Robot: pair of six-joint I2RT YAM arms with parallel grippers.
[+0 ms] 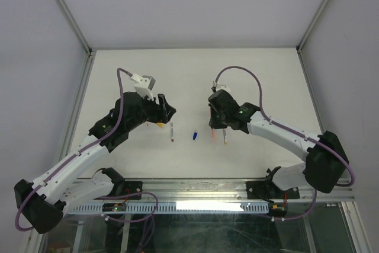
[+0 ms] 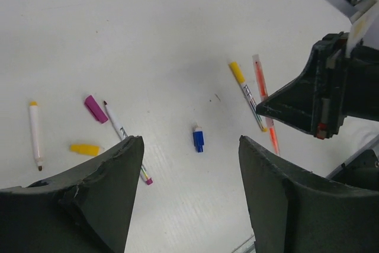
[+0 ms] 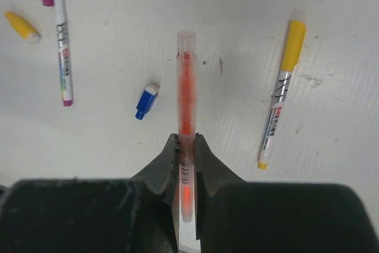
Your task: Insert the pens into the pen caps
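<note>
My right gripper [image 3: 187,144] is shut on a translucent orange pen [image 3: 186,87], low over the table; this pen also shows in the top view [image 1: 213,137] and the left wrist view [image 2: 264,99]. A pen with a yellow cap on it [image 3: 282,87] lies to its right. A blue cap [image 3: 147,101] lies to its left, also in the left wrist view [image 2: 198,139]. My left gripper [image 2: 190,145] is open and empty high up to the left of the blue cap. A purple-ended pen [image 2: 123,137], a purple cap [image 2: 95,109], a yellow cap [image 2: 86,149] and an orange-ended pen [image 2: 35,135] lie to its left.
The white table [image 1: 189,75] has raised metal rails at its left [image 1: 80,105] and front [image 1: 195,182] edges. The two grippers, left [image 1: 166,114] and right [image 1: 215,125], face each other across the pens.
</note>
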